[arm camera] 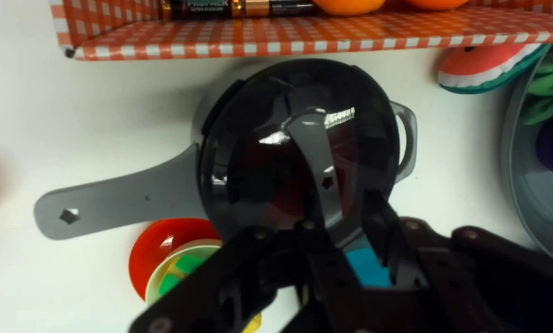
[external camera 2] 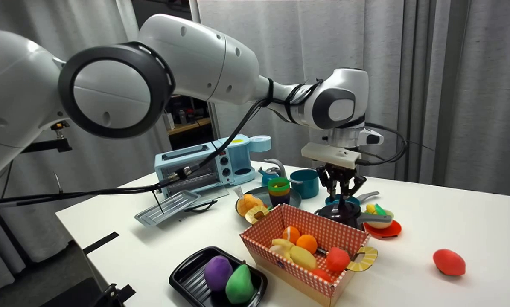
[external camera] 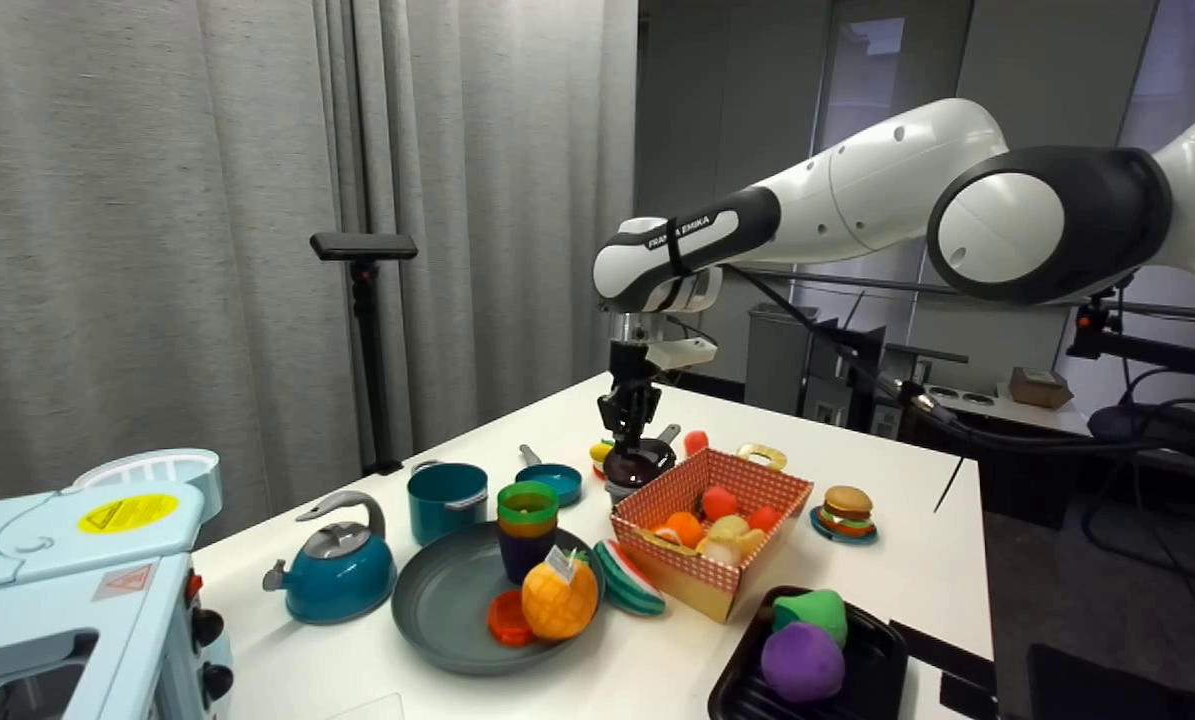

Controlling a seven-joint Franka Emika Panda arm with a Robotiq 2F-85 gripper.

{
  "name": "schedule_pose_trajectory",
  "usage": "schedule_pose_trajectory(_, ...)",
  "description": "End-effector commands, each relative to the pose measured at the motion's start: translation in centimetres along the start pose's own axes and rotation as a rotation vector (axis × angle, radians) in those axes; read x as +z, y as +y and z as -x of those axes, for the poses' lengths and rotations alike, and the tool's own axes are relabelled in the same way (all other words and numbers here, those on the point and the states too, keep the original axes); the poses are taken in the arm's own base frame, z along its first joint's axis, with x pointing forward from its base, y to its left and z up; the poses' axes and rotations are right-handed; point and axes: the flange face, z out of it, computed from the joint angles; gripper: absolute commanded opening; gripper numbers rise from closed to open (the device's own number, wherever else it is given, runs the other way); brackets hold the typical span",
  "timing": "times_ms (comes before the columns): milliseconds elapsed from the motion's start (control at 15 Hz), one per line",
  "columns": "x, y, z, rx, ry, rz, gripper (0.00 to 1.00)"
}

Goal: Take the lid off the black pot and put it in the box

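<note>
Pincer (arm camera: 343,212), wrist view: two fingers spread at the lower centre of the frame, appearing to straddle the lower end of the grey grip (arm camera: 320,162) on the lid (arm camera: 257,175); I see a gap on the grip's right, so no pinch is shown. The lid covers the black pot (arm camera: 179,187) at mid-frame, though whether it sits fully level I cannot tell. Along the upper edge runs the box (arm camera: 281,48), its wall just beside the pot. Should I close at this end of the grip, the lid would probably tip on rising, its weight lying off to one side.

In an exterior view, the arm (external camera: 887,180) reaches in from the upper right; the lid lies at centre, the pot partly hidden by the box. A low sideways carry could, I judge, catch the lid on that wall and drag the box over the worktop (external camera: 922,550).

In an exterior view, toy fruit (external camera 2: 304,257) fills much of the box floor, lower centre. Released on so uneven a bed, the lid may settle aslant or slide back over the wall.
</note>
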Motion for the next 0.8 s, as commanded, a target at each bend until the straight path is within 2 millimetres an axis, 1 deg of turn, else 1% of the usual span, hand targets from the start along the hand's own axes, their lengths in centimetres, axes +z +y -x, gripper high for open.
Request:
schedule_pose_trajectory(0,-0.6,0.0,-0.3,-0.035,0.023,-0.002,0.01)
schedule_pose_trajectory(67,-0.7,-0.1,-0.3,-0.039,0.024,-0.002,0.00)
schedule_pose_trajectory(267,-1.6,-0.5,-0.5,-0.065,0.035,0.014,0.03)
schedule_pose_trajectory(400,-2.2,-0.8,-0.4,-0.086,0.043,0.018,0.00)
schedule_pose_trajectory(467,-2.5,-0.9,-0.4,-0.093,0.047,0.014,0.01)
schedule_pose_trajectory(533,-3.1,0.1,-0.4,-0.101,0.051,0.008,0.01)
schedule_pose_trajectory(733,-4.5,0.6,-0.3,-0.122,0.067,-0.011,0.01)
